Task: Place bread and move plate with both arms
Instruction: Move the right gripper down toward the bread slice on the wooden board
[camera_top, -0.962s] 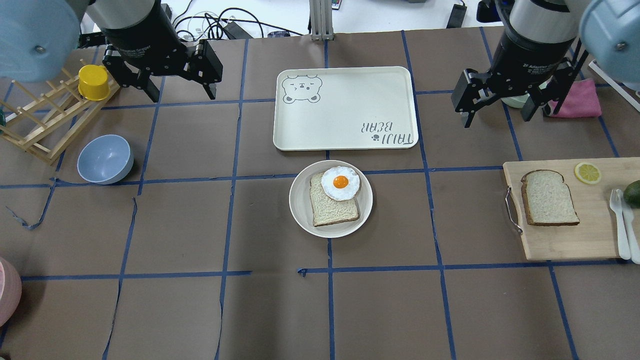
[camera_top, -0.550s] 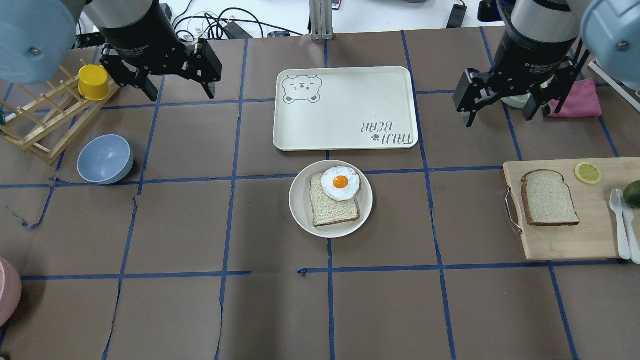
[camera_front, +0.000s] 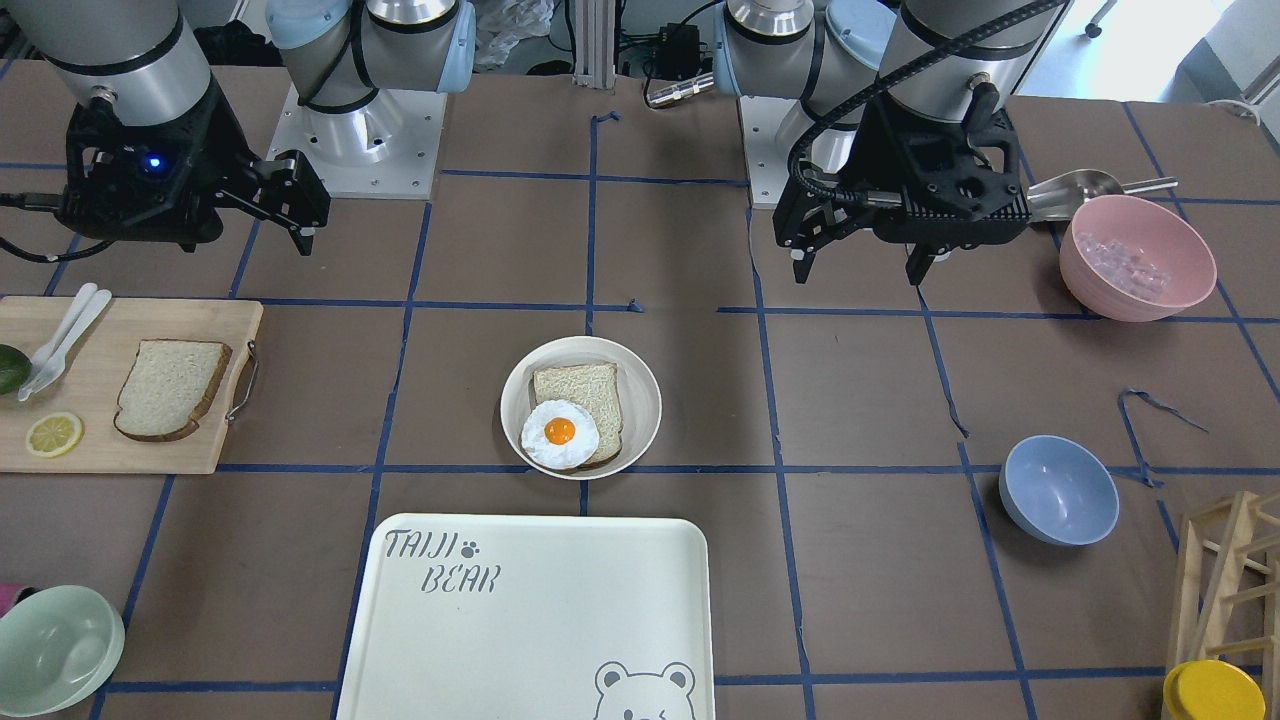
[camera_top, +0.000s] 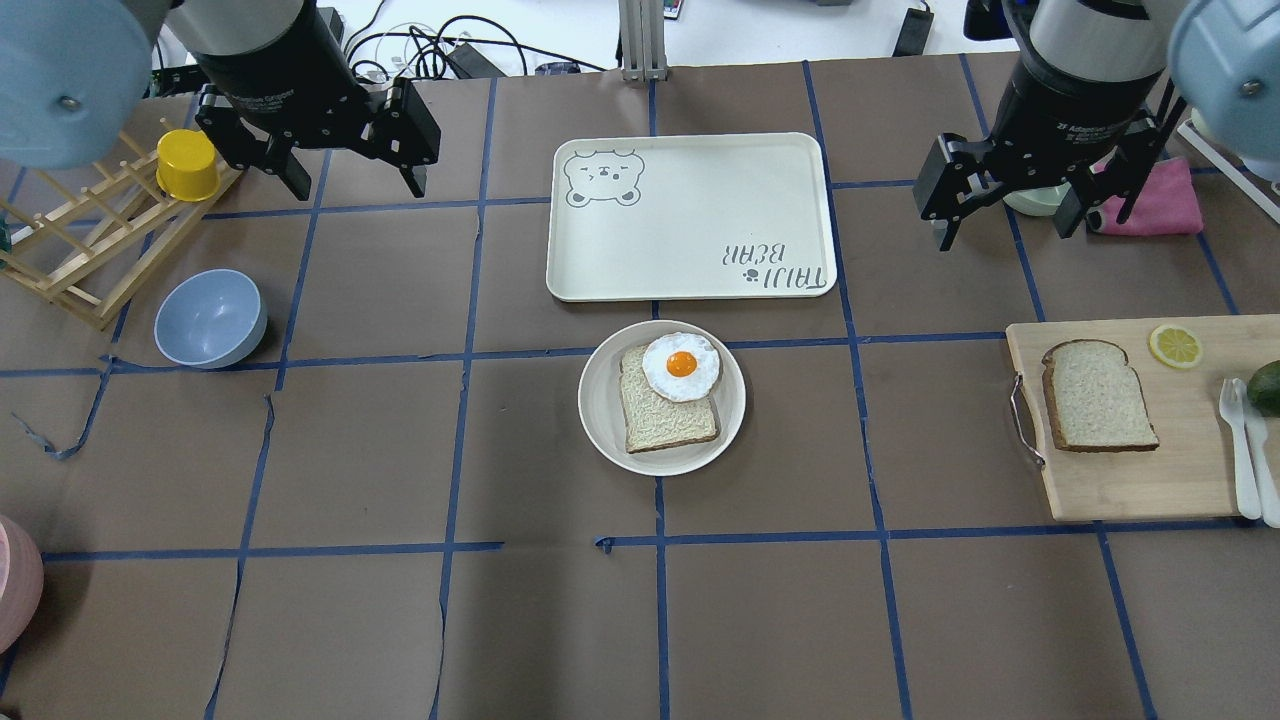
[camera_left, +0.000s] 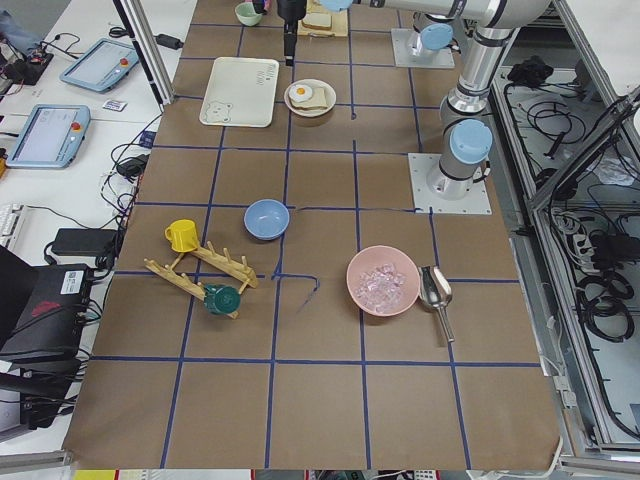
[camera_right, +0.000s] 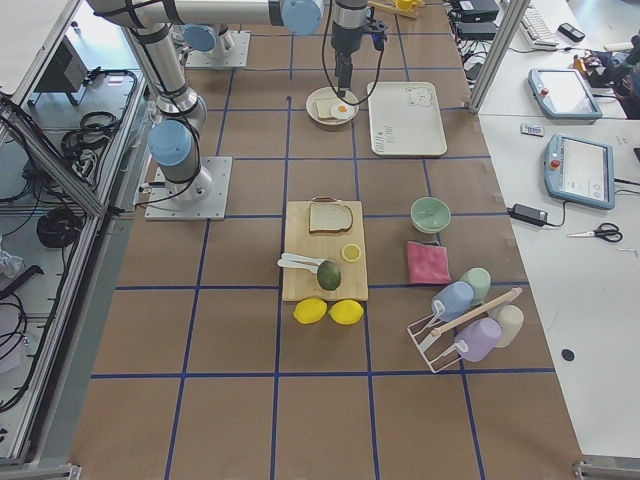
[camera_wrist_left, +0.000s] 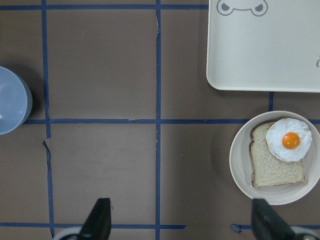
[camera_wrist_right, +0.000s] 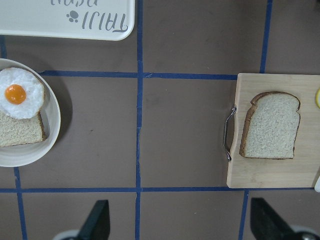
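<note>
The bread (camera_top: 1098, 395), a large dark-crusted slice, lies on a wooden cutting board (camera_top: 1140, 480) at the right; it also shows in the right wrist view (camera_wrist_right: 271, 126). The cream plate (camera_top: 603, 400) sits at table centre and holds a smaller pale slice (camera_top: 665, 420) with a fried egg (camera_top: 681, 366) on it. My left gripper (camera_top: 358, 185) is open and empty, high at the back left, far from the plate. My right gripper (camera_top: 1003, 232) is open and empty, high at the back right, behind the cutting board.
A white bear-print tray (camera_top: 690, 215) lies just behind the plate. A blue bowl (camera_top: 210, 318) and a wooden rack with a yellow cup (camera_top: 187, 165) stand at the left. A pink cloth (camera_top: 1160, 200), a lemon slice (camera_top: 1175, 345) and white cutlery (camera_top: 1245, 450) are at the right.
Both grippers have barely moved. Both stay open. Bread and plate have not moved.
</note>
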